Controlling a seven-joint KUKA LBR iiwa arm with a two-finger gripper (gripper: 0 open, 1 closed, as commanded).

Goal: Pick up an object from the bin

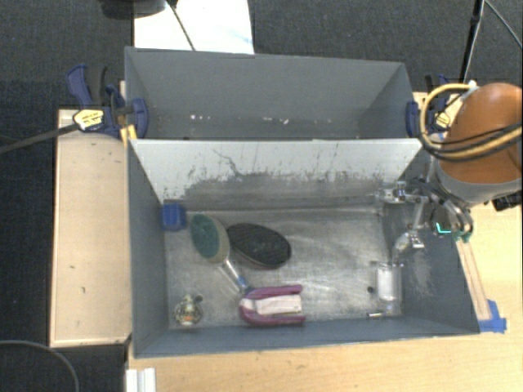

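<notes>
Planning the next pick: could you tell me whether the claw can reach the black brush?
Probably yes: the black brush lies uncovered, with bare bin floor between it and the claw.

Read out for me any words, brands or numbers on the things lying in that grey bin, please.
No text can be read on anything in the bin.
Purple and white packet: its pale face may be a label, too blurred to read.
Black oval brush, green-headed brush, blue block, small clear bottle: no print visible.
</notes>
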